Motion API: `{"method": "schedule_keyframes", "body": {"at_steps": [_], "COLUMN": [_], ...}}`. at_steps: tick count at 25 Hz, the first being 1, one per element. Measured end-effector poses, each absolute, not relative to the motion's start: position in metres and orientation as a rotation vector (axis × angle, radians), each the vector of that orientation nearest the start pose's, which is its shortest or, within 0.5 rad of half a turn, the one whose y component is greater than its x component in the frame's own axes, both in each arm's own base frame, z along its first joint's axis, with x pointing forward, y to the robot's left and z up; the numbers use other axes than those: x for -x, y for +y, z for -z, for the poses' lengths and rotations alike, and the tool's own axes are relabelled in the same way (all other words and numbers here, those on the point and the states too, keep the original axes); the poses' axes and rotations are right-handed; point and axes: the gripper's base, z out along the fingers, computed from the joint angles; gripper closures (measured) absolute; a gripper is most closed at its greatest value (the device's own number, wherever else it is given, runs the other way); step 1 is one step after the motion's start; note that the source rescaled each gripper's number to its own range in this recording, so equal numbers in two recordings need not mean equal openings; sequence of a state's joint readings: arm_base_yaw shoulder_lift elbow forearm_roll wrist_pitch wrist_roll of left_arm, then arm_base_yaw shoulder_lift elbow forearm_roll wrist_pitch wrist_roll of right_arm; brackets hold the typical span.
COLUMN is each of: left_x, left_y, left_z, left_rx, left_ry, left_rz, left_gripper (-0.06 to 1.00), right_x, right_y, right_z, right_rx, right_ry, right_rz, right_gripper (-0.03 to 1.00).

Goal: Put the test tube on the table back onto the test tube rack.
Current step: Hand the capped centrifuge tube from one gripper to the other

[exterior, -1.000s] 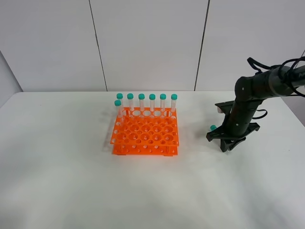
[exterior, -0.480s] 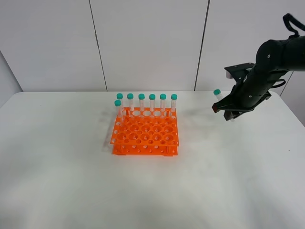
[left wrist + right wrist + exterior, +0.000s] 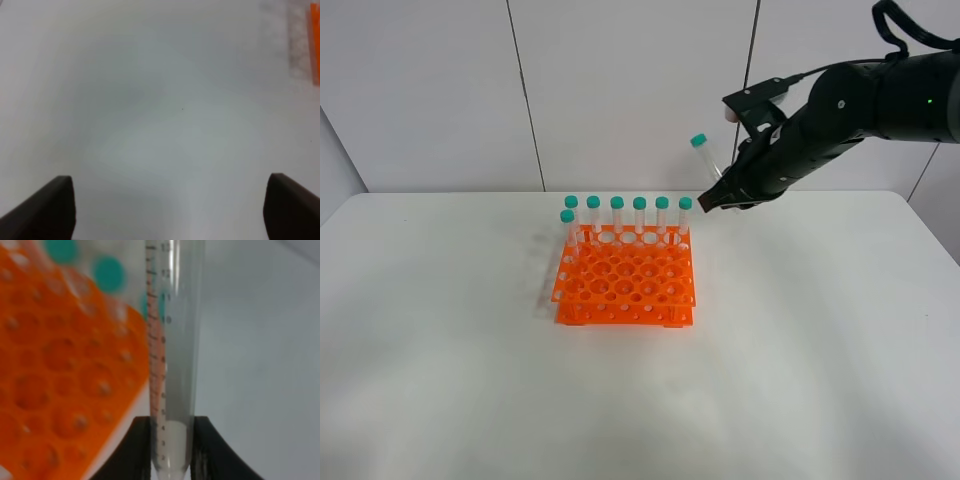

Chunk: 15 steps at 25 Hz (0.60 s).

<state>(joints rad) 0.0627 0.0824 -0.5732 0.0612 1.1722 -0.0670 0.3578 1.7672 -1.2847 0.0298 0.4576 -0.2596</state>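
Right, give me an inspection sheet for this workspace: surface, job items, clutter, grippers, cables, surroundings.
Surface: white table, only the rack on it in view.
Job's things: orange test tube rack on the table; test tube in the air, tilted, cap up, above and right of the rack's back right corner.
Clutter: nothing seen; seven teal-capped racked tubes stand along the rack's back and left.
Grippers: right gripper shut on the test tube near its tapered tip; left gripper open, holding nothing, over the table.
Cables: black cable looped on the right arm.
Surroundings: white panelled wall.
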Motion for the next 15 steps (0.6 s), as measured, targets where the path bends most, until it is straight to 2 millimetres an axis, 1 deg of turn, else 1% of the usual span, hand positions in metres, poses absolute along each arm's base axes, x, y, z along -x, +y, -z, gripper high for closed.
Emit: {"method": "schedule_keyframes", "body": {"at_steps": [5, 8, 10, 12, 15], "left_x": [0.005, 0.005, 0.005, 0.005, 0.005], "left_y": [0.005, 0.005, 0.005, 0.005, 0.005], "left_z": [-0.289, -0.289, -0.289, -0.289, -0.289], "left_rx": [0.147, 0.147, 0.147, 0.147, 0.147], "left_ry": [2.159, 2.159, 2.159, 2.159, 2.159], "left_rz": [-0.072, -0.072, -0.072, -0.072, -0.072], "left_gripper": [0.13, 0.13, 0.13, 0.13, 0.13], "right_x": [-0.352, -0.335, -0.322, -0.309, -0.292], "right_y": [0.194, 0.222, 0.235, 0.242, 0.241], "right_z": [-0.255, -0.252, -0.252, -0.253, -0.251], "right_rx": [0.796, 0.827, 0.828, 0.811, 0.775], "right_ry": [2.117, 1.972, 1.864, 1.775, 1.696], "right_rz": [-0.162, -0.224, -0.265, -0.308, -0.353], "right_gripper": [0.96, 0.96, 0.96, 0.96, 0.96]}}
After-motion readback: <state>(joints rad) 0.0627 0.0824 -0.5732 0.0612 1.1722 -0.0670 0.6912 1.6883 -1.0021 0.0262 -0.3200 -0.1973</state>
